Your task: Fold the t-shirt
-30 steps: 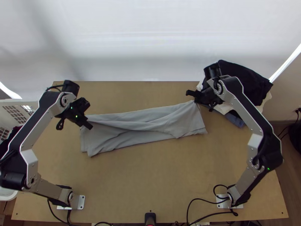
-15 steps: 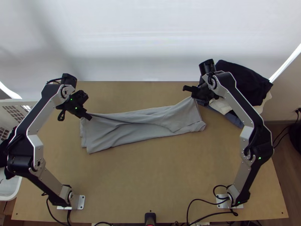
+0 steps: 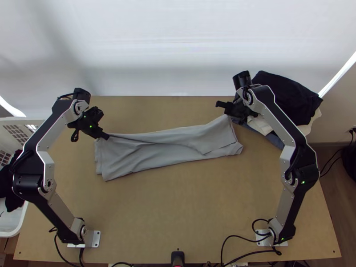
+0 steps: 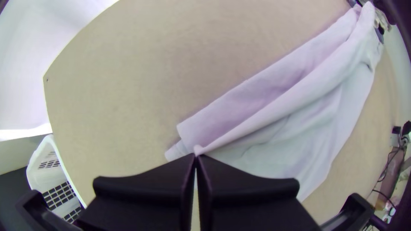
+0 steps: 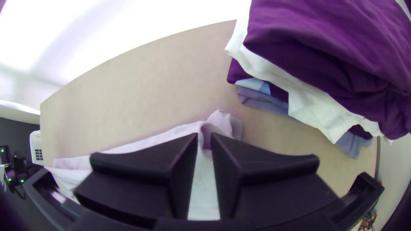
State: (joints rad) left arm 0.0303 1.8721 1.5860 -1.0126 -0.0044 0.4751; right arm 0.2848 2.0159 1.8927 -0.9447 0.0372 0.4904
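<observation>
1. Light-grey cloth t-shirt: lies in a long, creased strip across the light wooden surface.
2. Left hand: grasps its far left corner.
3. Right hand: grasps its far right corner.
4. Dark, white and blue cloth pile: sits far right.

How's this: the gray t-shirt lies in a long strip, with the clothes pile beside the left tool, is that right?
Wrong side: the top view shows the clothes pile beside the right tool. The t-shirt does lie in a long strip.
</observation>
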